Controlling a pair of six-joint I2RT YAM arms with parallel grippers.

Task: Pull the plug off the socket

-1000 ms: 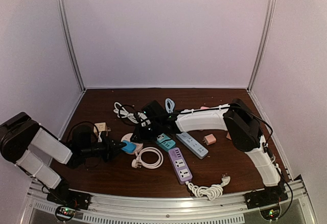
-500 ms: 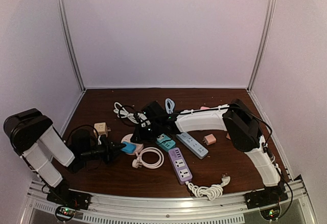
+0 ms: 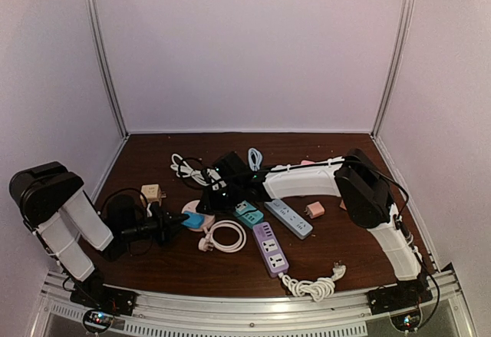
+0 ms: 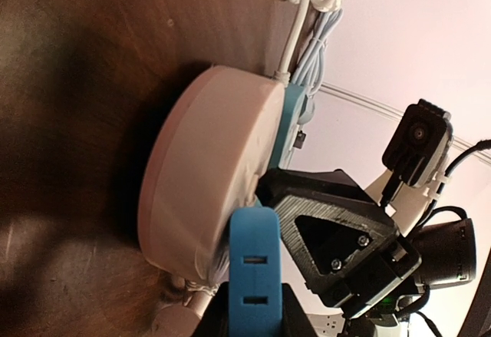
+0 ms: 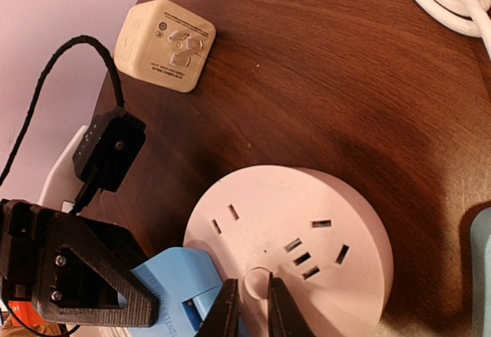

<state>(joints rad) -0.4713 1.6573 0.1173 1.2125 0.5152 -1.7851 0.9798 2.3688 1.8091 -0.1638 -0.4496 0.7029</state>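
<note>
1. While the left tool (image 3: 179, 223) clenched the blue plug (image 3: 194, 220), the plug sat at the round pink socket's (image 5: 307, 229) rim, toward the worktop's (image 3: 322, 153) left edge.
2. The right tool (image 5: 252, 306), its fingers nearly closed on the small round knob, rested on the socket's face.
3. The plug looked like light, rigid, smooth plastic; its flat sides seemed the best hold.

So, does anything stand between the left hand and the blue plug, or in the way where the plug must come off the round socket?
Nothing visible does. The left hand grips the blue plug at the rim of the round socket. Along the pull-back line I see nothing; the beige adapter lies off to one side.
</note>
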